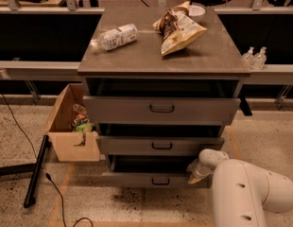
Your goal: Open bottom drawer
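Below, grey bottom drawer (pixel 132 179) ajar, jaws at its right end.

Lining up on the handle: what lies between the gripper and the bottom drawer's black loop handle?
In the camera view, only bare grey front panel of the bottom drawer. The gripper is at the panel's right end, the handle at centre.

smooth plastic pincer (pixel 196 172) at matt metal bottom drawer (pixel 134 179).

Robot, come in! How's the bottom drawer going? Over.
Tool at bottom drawer's right end. Drawer partly out. Cardboard box off to the side, apart from drawer.
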